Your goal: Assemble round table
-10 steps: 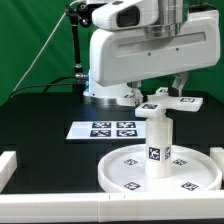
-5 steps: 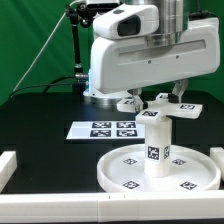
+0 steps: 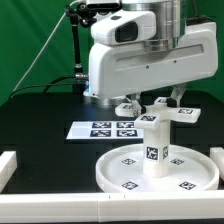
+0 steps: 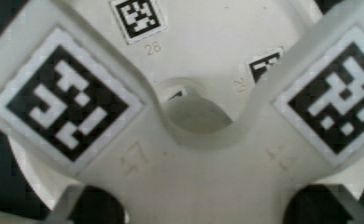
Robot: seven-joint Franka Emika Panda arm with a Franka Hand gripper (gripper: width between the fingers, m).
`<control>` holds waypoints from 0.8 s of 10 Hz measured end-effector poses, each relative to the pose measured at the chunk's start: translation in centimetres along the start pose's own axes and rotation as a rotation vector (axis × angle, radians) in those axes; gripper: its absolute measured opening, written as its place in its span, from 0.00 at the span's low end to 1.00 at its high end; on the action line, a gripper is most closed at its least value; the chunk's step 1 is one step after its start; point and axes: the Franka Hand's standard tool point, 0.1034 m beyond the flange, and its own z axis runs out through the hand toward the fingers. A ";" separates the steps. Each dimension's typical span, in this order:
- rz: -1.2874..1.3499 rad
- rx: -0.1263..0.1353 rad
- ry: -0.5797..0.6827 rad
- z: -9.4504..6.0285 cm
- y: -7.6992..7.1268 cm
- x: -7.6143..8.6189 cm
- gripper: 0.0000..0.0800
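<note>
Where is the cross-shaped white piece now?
In the exterior view, the cross piece sits right of centre, beneath the gripper and over the upright cylinder standing in the round disc.

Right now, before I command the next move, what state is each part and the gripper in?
Round disc: flat on the table, rim up.
Cylinder: upright on the disc's hub.
Cross piece: off the table, held at the cylinder's top; whether it is seated cannot be told.
Gripper: shut on the cross piece.
Marker board: flat on the table, apart from the disc.
</note>
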 end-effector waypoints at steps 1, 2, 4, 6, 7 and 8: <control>0.000 -0.001 0.000 0.0 0.0 0.0 0.55; 0.000 -0.001 0.000 0.0 0.0 0.0 0.55; 0.000 -0.001 0.000 0.0 0.0 0.0 0.55; 0.029 -0.001 0.000 0.0 0.0 0.0 0.55; 0.026 -0.001 0.000 0.0 0.0 0.0 0.55; 0.028 -0.001 0.000 0.0 0.0 0.0 0.55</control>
